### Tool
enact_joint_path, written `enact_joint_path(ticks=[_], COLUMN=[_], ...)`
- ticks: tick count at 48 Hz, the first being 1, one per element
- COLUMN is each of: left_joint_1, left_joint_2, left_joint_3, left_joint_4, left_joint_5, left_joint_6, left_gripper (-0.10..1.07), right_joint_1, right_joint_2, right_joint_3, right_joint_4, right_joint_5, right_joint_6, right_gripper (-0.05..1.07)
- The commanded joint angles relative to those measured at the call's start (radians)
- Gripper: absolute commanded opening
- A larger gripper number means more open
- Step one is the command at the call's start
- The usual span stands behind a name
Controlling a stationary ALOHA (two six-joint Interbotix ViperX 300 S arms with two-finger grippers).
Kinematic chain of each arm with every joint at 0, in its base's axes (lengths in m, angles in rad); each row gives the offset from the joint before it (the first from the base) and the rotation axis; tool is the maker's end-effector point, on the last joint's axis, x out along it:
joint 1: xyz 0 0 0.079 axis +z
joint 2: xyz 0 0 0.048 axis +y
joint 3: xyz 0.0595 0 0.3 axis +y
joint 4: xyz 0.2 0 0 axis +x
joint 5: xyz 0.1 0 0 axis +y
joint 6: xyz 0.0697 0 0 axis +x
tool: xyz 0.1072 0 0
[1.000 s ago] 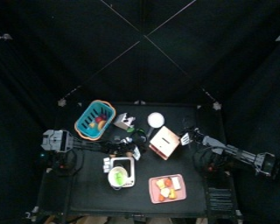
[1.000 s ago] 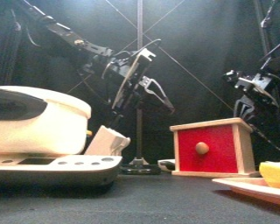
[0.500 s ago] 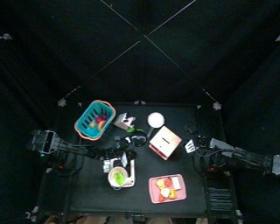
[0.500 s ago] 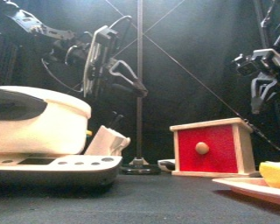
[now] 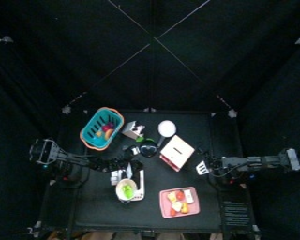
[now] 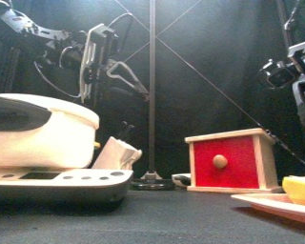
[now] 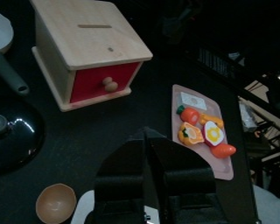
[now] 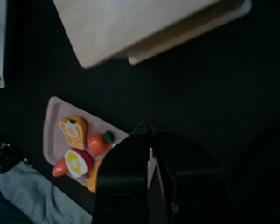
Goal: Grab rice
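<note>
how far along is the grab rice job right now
Done: nothing yet; no rice shows in either pincer. In hand: the left pincer hangs in the air near the white rice cooker, and the right pincer hangs in the air beside the pink rectangular tray of toy food. Left: reach the rice, grip it and lift it.
</note>
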Motion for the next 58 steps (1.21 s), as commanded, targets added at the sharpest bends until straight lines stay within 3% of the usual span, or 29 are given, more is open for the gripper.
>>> enact_joint_path(ticks=[1,15,30,37,43,58], left_joint_1=[-0.002,-0.002,0.0,0.006,0.006,0.005], left_joint_2=[-0.015,-0.02,-0.038,-0.064,-0.071,-0.061], left_joint_3=[-0.006,-0.002,0.015,0.034,0.041,0.04], left_joint_4=[0.0,0.0,0.0,0.0,-0.002,-0.017], left_joint_5=[-0.009,-0.009,-0.009,-0.009,-0.009,-0.009], left_joint_6=[0.0,0.0,0.002,0.002,-0.002,-0.002], left_gripper=[0.39,0.38,0.38,0.38,0.38,0.38], right_joint_1=[0.143,0.486,0.715,0.781,0.792,0.796], right_joint_2=[0.052,0.207,0.437,0.589,0.698,0.761], right_joint_3=[-0.015,-0.103,-0.198,-0.287,-0.367,-0.43], right_joint_4=[-0.046,-0.249,-0.382,-0.403,-0.396,-0.391], right_joint_5=[-0.011,0.02,0.067,0.109,0.156,0.281], right_joint_6=[0.118,0.557,0.928,1.037,1.046,1.057], right_gripper=[0.41,0.41,0.41,0.41,0.42,0.56])
